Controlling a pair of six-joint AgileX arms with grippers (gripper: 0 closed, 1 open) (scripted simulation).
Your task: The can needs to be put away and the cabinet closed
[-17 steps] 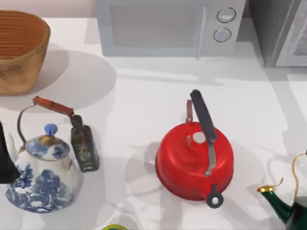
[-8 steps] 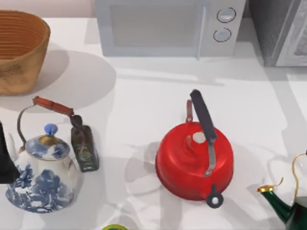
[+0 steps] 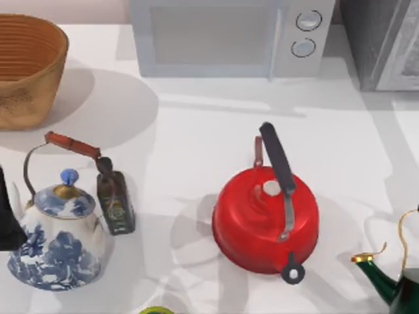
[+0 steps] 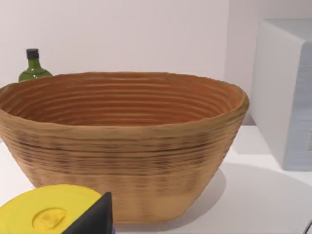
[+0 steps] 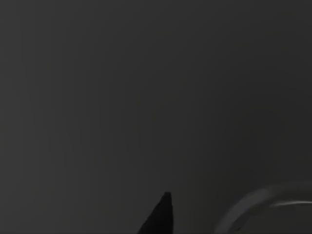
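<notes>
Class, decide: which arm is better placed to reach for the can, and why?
Probably left. The left arm sits at the table's left edge, nearer the lime-green can at the bottom edge. The right wrist view is dark.

Cabinet (image 3: 378,39): grey speckled box at the top view's upper right corner, cut off by the edge, with a lighter panel along its right side. I can't tell whether it's open or closed. Can (image 3: 156,310): I get just a lime-green sliver at the top view's bottom edge, left of centre. Probably it, but pose unreadable.
</notes>
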